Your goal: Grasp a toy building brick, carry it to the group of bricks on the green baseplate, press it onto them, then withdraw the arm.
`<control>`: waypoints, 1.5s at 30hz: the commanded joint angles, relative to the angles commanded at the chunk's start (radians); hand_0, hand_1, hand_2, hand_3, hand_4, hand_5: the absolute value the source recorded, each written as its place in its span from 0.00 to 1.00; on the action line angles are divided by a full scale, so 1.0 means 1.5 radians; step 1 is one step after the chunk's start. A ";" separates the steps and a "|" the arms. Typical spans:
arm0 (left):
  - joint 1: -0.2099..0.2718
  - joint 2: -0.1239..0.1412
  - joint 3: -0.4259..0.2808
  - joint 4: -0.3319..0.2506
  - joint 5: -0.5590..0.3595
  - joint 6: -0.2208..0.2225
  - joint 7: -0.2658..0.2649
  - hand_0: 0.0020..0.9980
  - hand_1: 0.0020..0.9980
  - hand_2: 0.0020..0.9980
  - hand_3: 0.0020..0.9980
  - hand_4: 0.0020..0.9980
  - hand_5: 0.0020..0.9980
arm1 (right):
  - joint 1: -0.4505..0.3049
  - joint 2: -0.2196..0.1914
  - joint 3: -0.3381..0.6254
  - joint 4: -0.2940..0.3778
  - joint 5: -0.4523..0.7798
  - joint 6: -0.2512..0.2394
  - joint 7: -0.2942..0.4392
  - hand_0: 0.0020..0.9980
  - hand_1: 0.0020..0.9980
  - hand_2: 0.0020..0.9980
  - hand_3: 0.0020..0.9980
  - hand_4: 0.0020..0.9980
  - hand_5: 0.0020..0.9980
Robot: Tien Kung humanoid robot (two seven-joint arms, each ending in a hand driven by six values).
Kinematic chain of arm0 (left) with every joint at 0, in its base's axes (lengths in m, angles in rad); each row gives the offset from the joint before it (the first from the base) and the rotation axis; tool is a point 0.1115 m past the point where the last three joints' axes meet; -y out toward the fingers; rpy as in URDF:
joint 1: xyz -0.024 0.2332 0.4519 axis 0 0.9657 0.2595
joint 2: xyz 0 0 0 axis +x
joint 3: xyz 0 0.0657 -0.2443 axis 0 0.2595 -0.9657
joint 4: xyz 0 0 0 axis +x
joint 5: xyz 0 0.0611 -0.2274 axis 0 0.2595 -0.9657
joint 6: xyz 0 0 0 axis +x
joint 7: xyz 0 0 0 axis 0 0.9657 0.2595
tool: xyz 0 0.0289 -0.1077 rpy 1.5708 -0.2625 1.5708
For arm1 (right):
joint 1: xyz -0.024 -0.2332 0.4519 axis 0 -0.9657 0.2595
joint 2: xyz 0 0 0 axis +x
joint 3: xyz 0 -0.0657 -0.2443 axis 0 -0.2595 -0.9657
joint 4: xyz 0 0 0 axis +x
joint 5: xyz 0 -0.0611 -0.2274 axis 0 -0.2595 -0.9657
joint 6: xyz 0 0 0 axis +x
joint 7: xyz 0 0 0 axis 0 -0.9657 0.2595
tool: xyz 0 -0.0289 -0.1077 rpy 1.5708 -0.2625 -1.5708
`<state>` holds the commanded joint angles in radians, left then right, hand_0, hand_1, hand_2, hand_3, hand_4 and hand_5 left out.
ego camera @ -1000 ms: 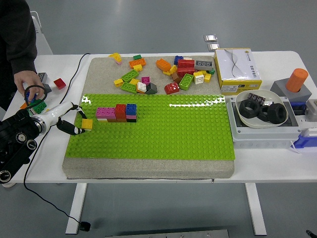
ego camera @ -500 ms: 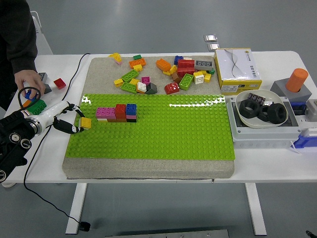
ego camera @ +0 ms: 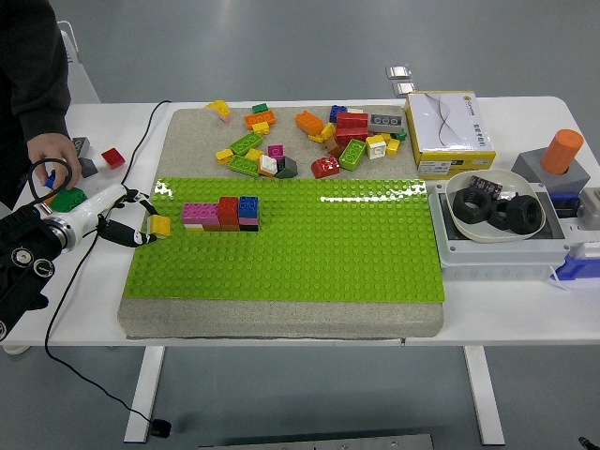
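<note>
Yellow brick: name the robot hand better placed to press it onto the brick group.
Left. The left robot hand already holds the yellow brick at the green baseplate's left edge, just left of the brick group. Only the tip of the right arm's gripper is in view.

Bright, even overhead light — sharp and evenly exposed throughout.

White glare streaks along the far edge of the green baseplate point(ego camera: 309, 244), strongest near its top left corner and at the middle right. Soft, short shadows under the counter point(ego camera: 525, 314) edge and beside the stacked bricks point(ego camera: 223, 214) — none harsh. Slight softness on the left robot hand point(ego camera: 127, 225); no marked distortion at the borders.
</note>
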<state>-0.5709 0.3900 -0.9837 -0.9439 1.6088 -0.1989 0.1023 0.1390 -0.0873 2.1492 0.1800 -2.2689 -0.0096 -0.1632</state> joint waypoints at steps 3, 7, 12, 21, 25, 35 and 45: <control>0.000 0.000 -0.003 -0.005 -0.001 -0.001 0.000 0.95 0.94 0.91 0.49 0.82 0.00 | 0.000 0.000 -0.001 0.000 0.000 0.000 0.000 0.52 0.61 0.61 0.79 0.85 0.96; 0.001 0.002 -0.011 -0.016 -0.005 -0.003 0.000 0.95 0.94 0.91 0.49 0.82 0.00 | -0.001 0.001 -0.003 0.000 0.000 0.000 0.000 0.52 0.62 0.62 0.79 0.85 0.97; 0.004 0.006 -0.022 -0.038 -0.038 -0.011 -0.004 0.95 0.94 0.91 0.49 0.82 0.00 | -0.002 0.001 -0.009 0.000 0.000 0.000 0.000 0.52 0.62 0.62 0.79 0.85 0.97; -0.008 -0.016 -0.038 -0.065 -0.091 -0.023 -0.009 0.94 0.94 0.90 0.49 0.82 0.00 | 0.000 0.000 -0.006 0.000 0.000 0.000 0.001 0.52 0.62 0.62 0.79 0.85 0.97; -0.024 -0.040 -0.037 -0.052 -0.095 -0.023 -0.010 0.94 0.93 0.90 0.49 0.82 0.00 | 0.003 -0.001 -0.001 0.000 0.000 0.001 0.002 0.52 0.62 0.62 0.79 0.85 0.97; -0.046 -0.076 -0.027 -0.008 -0.093 -0.020 -0.012 0.94 0.93 0.90 0.49 0.82 0.00 | 0.010 -0.002 0.008 0.000 0.000 0.003 0.004 0.52 0.62 0.62 0.79 0.85 0.97; -0.058 -0.098 -0.020 0.017 -0.085 -0.015 -0.014 0.94 0.93 0.90 0.49 0.82 0.00 | 0.013 -0.003 0.012 0.000 0.000 0.003 0.006 0.52 0.62 0.61 0.79 0.85 0.97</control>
<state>-0.6575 0.2425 -1.0144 -0.9180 1.4813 -0.2215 0.0812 0.1588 -0.0912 2.1678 0.1800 -2.2689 -0.0045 -0.1549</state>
